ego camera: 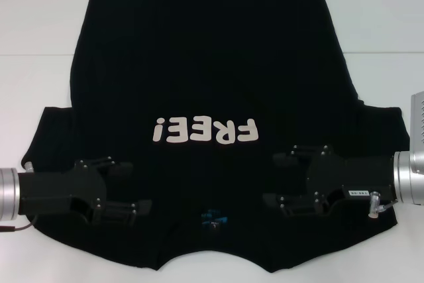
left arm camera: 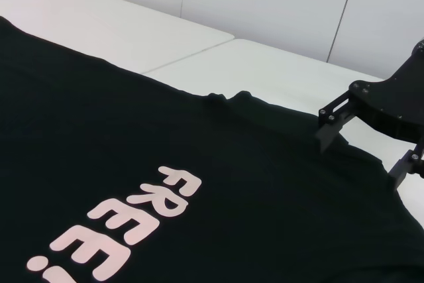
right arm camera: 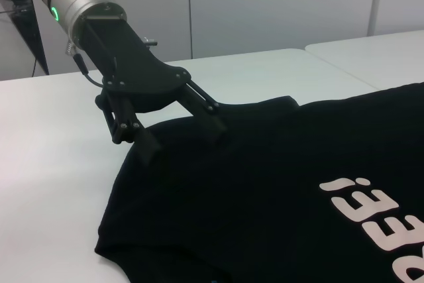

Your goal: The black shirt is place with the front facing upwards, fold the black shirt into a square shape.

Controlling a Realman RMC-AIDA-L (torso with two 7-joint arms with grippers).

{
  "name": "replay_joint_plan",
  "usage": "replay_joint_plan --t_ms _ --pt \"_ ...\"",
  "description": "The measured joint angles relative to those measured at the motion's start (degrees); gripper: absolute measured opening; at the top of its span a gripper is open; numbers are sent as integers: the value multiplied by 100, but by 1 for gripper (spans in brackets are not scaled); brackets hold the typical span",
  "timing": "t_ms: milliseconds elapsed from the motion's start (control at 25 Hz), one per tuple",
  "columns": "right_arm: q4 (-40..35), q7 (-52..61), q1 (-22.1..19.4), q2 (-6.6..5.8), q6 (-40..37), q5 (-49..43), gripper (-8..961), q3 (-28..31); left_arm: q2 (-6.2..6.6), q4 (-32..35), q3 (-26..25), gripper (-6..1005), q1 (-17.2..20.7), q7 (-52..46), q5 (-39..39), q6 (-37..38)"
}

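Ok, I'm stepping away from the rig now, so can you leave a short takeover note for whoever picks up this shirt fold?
Left gripper: open, over the shirt's shoulder area on the robot's left, near the collar.
Right gripper: open, mirrored on the other shoulder.
Black shirt: spread flat on the white table, front up, "FREE!" lettering showing, collar toward the robot.
Done: nothing folded, nothing gripped.
Left: grasp the shoulders and make every fold to reach a square.

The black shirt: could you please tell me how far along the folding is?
Done: the black shirt lies flat, lettering up, with no fold visible. In hand: the left gripper and right gripper are open over its near shoulders. Left: every fold into a square.
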Motion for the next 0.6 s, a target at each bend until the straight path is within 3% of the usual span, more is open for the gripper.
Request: replay_joint_plan --t_ms 600 --pt "-2 21 -6 0 0 -23 836 0 -2 -8 -1 938 41 0 -1 3"
